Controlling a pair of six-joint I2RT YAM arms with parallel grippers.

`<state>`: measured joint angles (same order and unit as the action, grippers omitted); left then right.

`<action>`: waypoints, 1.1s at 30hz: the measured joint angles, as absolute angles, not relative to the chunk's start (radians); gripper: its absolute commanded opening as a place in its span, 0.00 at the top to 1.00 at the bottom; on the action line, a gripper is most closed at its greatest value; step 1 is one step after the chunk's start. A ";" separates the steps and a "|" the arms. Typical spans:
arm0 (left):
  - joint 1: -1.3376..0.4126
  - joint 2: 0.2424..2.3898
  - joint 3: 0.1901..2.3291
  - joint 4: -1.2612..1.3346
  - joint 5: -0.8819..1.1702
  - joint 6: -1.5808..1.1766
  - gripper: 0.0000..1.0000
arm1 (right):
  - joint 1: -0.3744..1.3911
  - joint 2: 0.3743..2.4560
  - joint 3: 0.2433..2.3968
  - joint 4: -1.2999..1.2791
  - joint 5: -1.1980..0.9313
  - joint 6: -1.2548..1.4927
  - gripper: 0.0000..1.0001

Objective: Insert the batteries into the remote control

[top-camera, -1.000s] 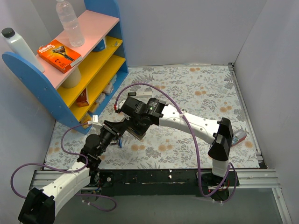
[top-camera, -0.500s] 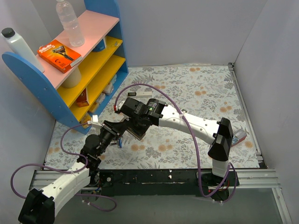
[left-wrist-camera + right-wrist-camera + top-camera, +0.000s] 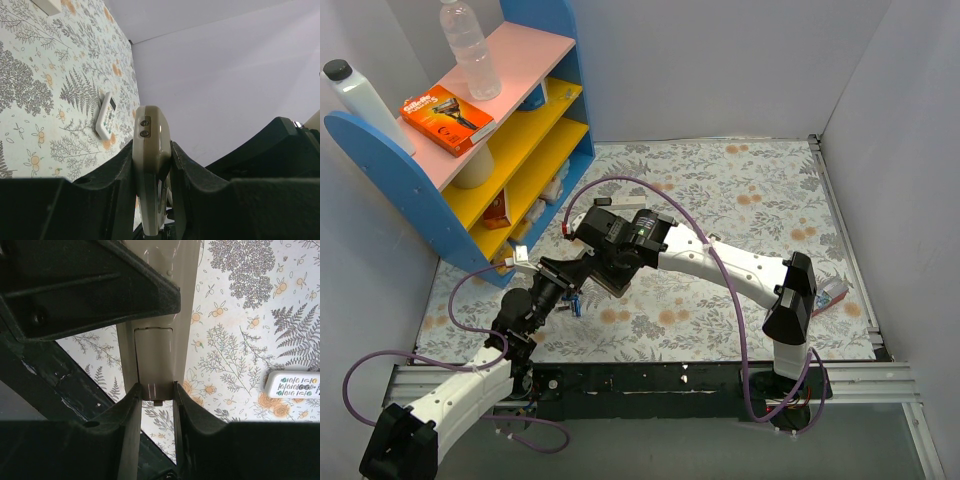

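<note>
**Step in hand:** opening of the battery bay; loading not begun. The remote control [image 3: 150,137] is held edge-on, clear of the mat [image 3: 740,200], over its near-left part, and is clamped by both grippers.
- L gripper [image 3: 151,172]: jaws closed on the two sides of the body.
- R gripper [image 3: 156,399]: jaws pinched on the end of the body, at the lower edge of the battery cover [image 3: 153,357].
- The cover is judged to be in place; its seam is seen on three sides and no cell is visible.

**Task items:** the batteries [image 3: 576,304] are taken to be the small blue item seen on the mat just beside the L gripper in the top view. It is too small for a count.

**Next move (judgement):** the cover is to be slid or prised off by the R gripper while the body is braced by the L gripper. A slip on the smooth casing is the likely fault. One gripper must then be freed to fetch the cells.

**Containers:**
- Battery bay: contents hidden, presumed empty.
- Shelf unit [image 3: 535,150], far left:
  - A clear bottle [image 3: 470,45] and an orange box [image 3: 447,118] are carried on the top board.
  - A white bottle w/ black cap [image 3: 360,100] stands at the left end.
  - Small items lie on the yellow boards; they cannot be identified.
- A second, slimmer remote [image 3: 295,385] lies flat on the mat, apart from the work.
</note>
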<state>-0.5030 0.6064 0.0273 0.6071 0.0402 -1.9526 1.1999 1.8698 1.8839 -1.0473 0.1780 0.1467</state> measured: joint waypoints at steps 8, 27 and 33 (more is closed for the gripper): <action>-0.501 0.613 0.027 0.622 0.039 -1.961 1.00 | 1.196 1.869 1.885 -1.039 0.181 0.163 0.90; -0.499 0.611 0.027 0.645 0.032 -1.969 1.00 | 1.171 1.827 1.836 -0.981 0.131 0.183 0.68; -0.499 0.607 0.027 0.634 0.027 -1.972 1.00 | 1.171 1.827 1.834 -0.976 0.131 0.181 0.62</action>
<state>-0.4988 0.6067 0.0269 0.6342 0.0265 -1.9717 1.1709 1.8275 1.8339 -0.9760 0.1307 0.1806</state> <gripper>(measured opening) 0.267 0.352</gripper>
